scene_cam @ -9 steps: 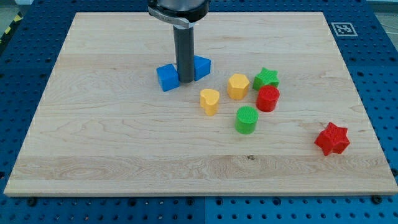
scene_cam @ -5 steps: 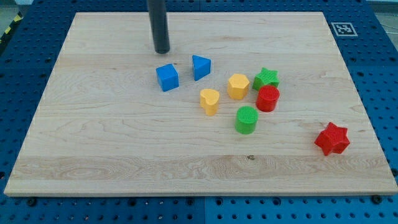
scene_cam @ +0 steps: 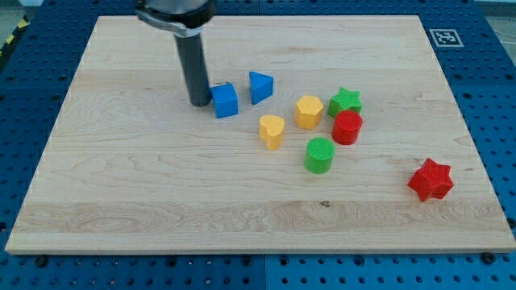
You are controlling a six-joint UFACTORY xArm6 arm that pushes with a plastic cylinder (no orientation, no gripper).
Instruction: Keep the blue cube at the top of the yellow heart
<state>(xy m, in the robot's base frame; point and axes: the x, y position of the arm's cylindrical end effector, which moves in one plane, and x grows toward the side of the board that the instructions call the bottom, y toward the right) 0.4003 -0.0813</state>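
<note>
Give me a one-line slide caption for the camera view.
My tip presses the blue cube from the view's left, toward the spot above the yellow heart.

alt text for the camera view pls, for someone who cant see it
My tip touches the blue cube from the view's left, on a wooden board. The yellow heart lies lower right of the cube, among other coloured blocks.
</note>
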